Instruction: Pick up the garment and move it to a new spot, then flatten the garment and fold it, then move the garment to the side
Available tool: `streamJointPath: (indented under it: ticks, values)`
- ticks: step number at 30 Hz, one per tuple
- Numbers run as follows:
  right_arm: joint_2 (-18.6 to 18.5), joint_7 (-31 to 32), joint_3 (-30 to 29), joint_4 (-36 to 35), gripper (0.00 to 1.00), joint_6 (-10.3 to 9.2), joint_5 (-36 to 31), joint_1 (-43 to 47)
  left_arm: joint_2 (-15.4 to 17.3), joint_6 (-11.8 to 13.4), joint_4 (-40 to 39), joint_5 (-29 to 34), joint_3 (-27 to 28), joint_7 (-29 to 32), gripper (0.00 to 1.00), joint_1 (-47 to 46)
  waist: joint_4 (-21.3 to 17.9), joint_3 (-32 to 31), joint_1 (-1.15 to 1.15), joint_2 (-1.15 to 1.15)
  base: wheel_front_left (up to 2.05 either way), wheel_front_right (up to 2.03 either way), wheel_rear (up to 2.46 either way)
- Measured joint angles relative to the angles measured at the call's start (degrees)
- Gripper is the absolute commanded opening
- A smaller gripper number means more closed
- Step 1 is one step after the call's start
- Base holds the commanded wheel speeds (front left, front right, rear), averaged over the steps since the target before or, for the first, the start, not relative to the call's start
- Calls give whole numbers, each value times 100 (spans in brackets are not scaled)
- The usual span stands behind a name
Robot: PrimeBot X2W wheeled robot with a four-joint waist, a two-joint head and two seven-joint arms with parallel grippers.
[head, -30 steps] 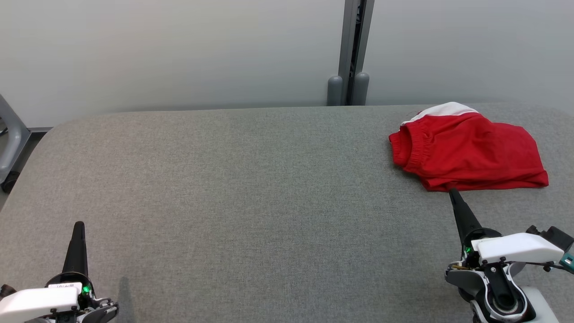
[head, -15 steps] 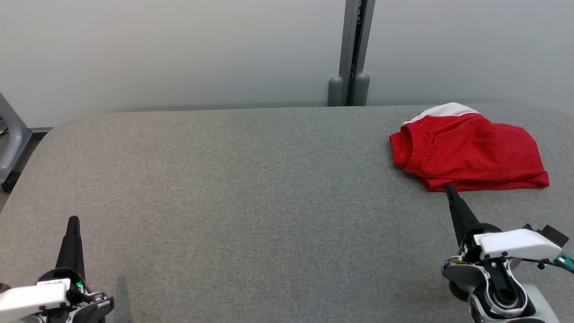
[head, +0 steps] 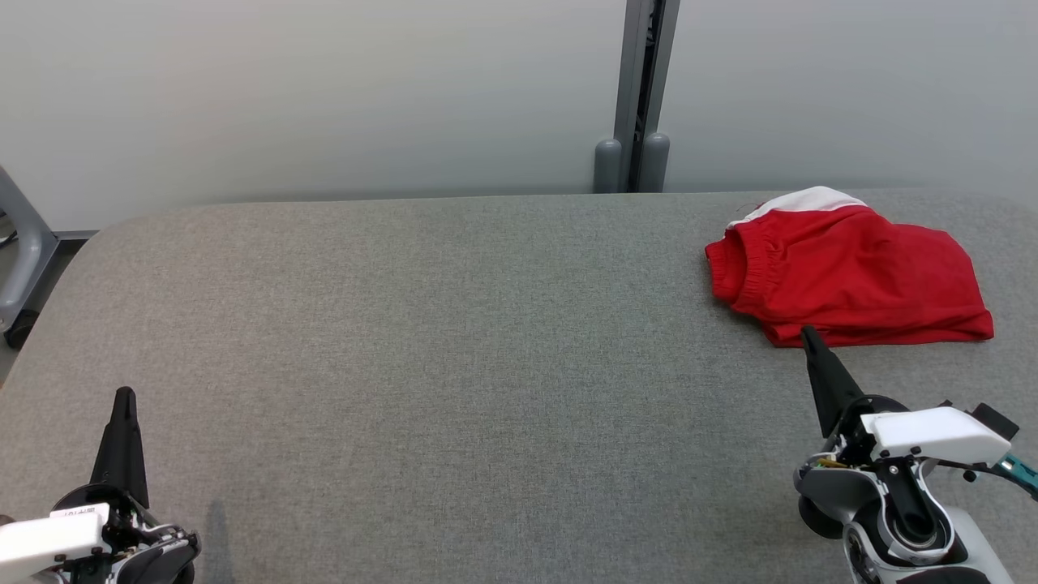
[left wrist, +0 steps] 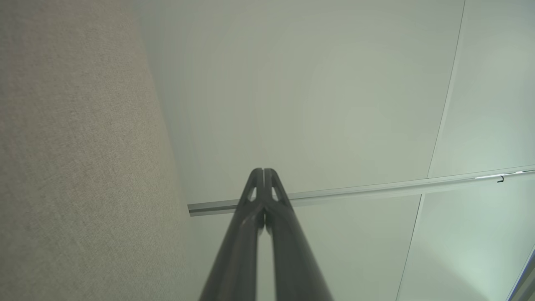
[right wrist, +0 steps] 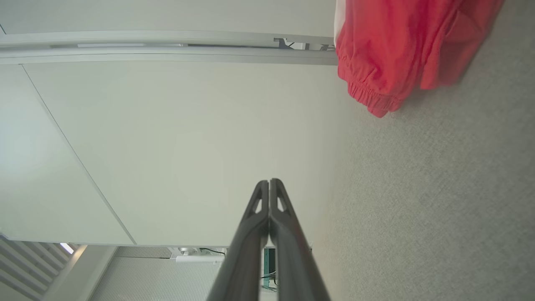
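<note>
In the head view, the red garment (head: 851, 276), shorts with a white band along the far edge, lay folded in a compact bundle at about 2 o'clock on the grey table (head: 486, 341), close to its far right corner. Its long axis ran roughly from 9 to 3 o'clock, the gathered waistband at the 9 o'clock end. The right tool (head: 805, 331) pointed toward 12 o'clock with its tip drawn over the garment's near hem; whether it touched the cloth could not be told from there. Its fingers were pressed together and held nothing. The left tool (head: 124, 393) sat at 7 o'clock, well apart from the garment, likewise clenched and empty.

In the left wrist view, the left tool (left wrist: 263, 170) showed both fingers meeting at the tips, with table cloth at 9 o'clock and a pale wall beyond.

In the right wrist view, the right tool (right wrist: 269, 180) was closed on nothing, and the garment (right wrist: 397, 50) lay toward 1 o'clock, apart from the fingertips, with bare table (right wrist: 439, 188) between.

The right arm was plainly the nearer one. A pick would probably call for that tool to open and advance toward 1 o'clock, crossing the garment's long axis at the near hem.
</note>
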Motion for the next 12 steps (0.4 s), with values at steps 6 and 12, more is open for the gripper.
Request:
streamJointPath:
  ticks: [6, 12]
  values:
    - [2, 9, 1, 2, 0, -1, 3, -13, 0, 0, -1, -3, 2, 0, 0, -2, 0, 0, 0, 0, 0, 0, 0]
    - [2, 9, 1, 2, 0, -1, 3, -13, 0, 0, -2, -3, 2, 0, 0, -2, 0, 0, 0, 0, 0, 0, 0]
